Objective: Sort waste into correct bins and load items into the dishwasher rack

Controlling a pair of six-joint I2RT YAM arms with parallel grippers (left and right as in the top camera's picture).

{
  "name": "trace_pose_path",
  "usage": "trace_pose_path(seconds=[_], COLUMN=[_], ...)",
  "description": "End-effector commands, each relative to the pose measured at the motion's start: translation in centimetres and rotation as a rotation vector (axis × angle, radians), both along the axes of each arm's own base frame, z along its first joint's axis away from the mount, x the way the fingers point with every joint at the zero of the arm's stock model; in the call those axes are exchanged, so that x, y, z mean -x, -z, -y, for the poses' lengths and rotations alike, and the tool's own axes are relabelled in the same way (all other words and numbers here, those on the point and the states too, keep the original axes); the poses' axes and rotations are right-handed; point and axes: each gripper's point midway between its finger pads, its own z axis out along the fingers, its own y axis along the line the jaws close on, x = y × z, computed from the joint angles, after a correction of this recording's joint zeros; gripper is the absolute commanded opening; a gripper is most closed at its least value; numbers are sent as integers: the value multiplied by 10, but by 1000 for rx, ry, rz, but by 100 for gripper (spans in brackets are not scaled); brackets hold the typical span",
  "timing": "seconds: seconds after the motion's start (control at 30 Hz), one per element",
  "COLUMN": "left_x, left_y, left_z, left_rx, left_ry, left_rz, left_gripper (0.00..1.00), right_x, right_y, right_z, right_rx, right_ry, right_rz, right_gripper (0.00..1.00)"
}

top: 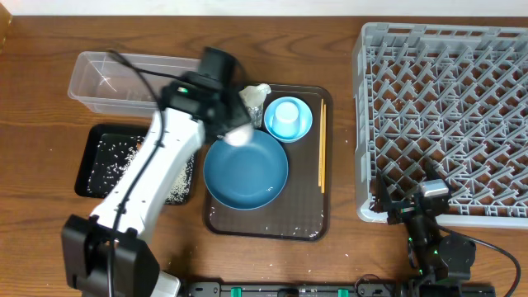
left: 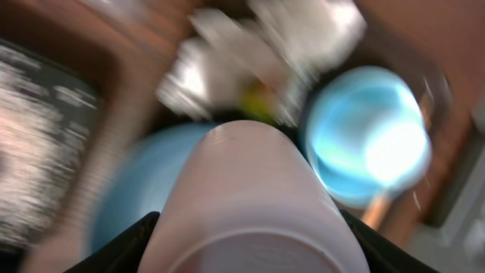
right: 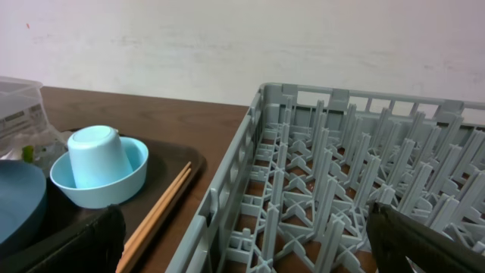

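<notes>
- Rack (top: 445,115): well to the right of the left fingers (left: 125,254), with no dish among the pegs that show. The step in hand looks like loading a first item.
- Bowl (top: 247,177): dark blue, directly under the left fingers.
- Cup (left: 250,205): whitish, clamped between the left fingers, which stand part-spread around its sides. Wrappers (left: 250,45) lie just beyond it.
- Next move, likely: carry the cup right, clear of the small bowl (top: 287,120) and chopsticks (top: 322,148), then seat it between pegs without tipping.
- Right fingers (right: 68,243): spread wide and empty, already past the rack's near edge.
</notes>
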Motion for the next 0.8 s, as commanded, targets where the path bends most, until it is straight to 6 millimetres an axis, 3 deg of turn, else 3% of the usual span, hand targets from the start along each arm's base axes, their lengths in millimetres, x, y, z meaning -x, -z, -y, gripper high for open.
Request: trace_pose_path(seconds=[0.0, 0.17, 0.5, 0.63, 0.77], left_x=[28, 56, 75, 72, 62], left_y=[-2, 4, 48, 72, 80], left_z=[47, 90, 149, 152, 144], left_rx=[52, 33, -49, -113, -179], left_ry=[161, 254, 390, 396, 373], left_rz=[-31, -42, -31, -36, -8], left_gripper=[50, 50, 51, 51, 51], right_x=[0, 0, 0, 0, 0], right_y=[0, 0, 0, 0, 0], right_z=[4, 4, 4, 4, 4], right_rx=[15, 15, 15, 15, 15], right_ry=[16, 16, 16, 16, 16], right_rz=[4, 4, 4, 4, 4], right_gripper=[99, 99, 99, 99, 99])
